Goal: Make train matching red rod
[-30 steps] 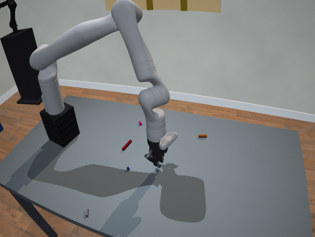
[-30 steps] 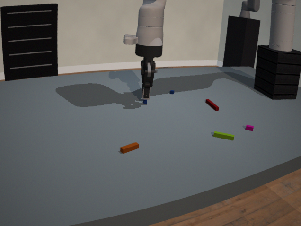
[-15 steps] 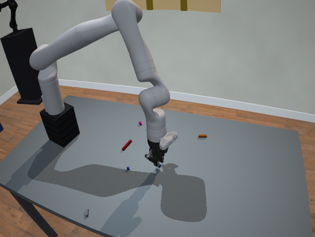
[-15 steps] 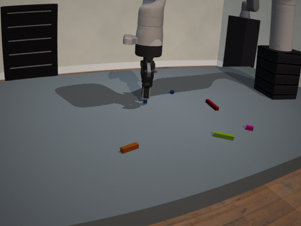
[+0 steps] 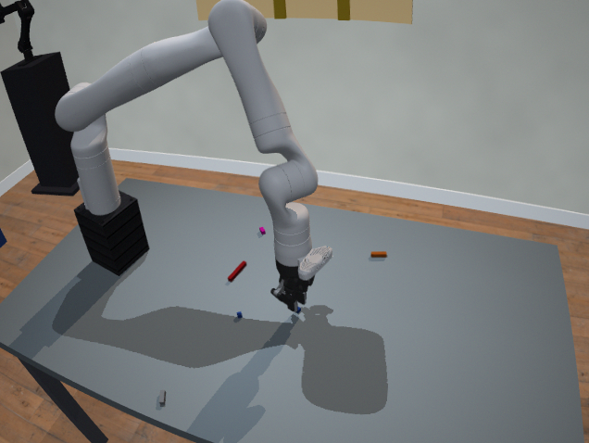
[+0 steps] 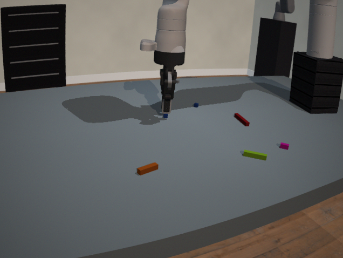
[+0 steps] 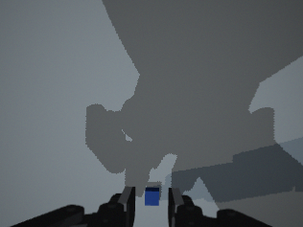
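My gripper (image 5: 294, 305) (image 6: 166, 109) (image 7: 151, 201) points down at the table's middle. Its fingers stand narrowly apart on either side of a small blue rod (image 5: 298, 310) (image 6: 165, 115) (image 7: 151, 196), with a gap on each side. The rod seems to rest on the table. A second blue rod (image 5: 239, 314) (image 6: 196, 104) lies a short way off. The red rod (image 5: 236, 271) (image 6: 241, 119) lies flat beyond it. A lime rod (image 6: 254, 154), an orange rod (image 5: 378, 254) (image 6: 147, 168) and a grey rod (image 5: 162, 397) lie apart from each other.
A magenta rod (image 5: 261, 230) (image 6: 284, 146) lies near the lime rod. The arm's black base (image 5: 111, 235) (image 6: 316, 83) stands at one corner of the grey table (image 5: 476, 333). The arm hides the lime rod in the top view.
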Tool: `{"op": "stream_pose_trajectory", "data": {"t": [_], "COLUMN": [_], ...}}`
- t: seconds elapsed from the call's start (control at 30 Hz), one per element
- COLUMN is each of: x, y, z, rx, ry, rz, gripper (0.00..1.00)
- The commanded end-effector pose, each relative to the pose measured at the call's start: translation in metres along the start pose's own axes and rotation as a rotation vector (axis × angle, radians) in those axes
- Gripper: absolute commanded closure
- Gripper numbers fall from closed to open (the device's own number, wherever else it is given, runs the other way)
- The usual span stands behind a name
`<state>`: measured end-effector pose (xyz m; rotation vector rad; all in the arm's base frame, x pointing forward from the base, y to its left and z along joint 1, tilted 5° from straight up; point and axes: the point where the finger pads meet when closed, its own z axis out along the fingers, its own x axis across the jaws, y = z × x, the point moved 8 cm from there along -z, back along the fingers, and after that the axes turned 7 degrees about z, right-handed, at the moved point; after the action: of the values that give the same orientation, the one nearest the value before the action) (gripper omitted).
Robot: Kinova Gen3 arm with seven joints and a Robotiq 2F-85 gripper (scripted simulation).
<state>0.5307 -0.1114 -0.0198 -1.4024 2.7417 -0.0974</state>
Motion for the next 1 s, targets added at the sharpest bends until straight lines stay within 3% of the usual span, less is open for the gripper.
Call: {"op": "stream_pose_trajectory", "data": {"t": [0.0,0.97], "x": [-0.0003,-0.0003], "y": [-0.0006,-0.0006], "z": [-0.0009,0.0035], "rx": [0.002,0.002], "ry": [-0.001,-0.001], "rz": [0.000,0.000], "gripper": [0.76,0.76]}}
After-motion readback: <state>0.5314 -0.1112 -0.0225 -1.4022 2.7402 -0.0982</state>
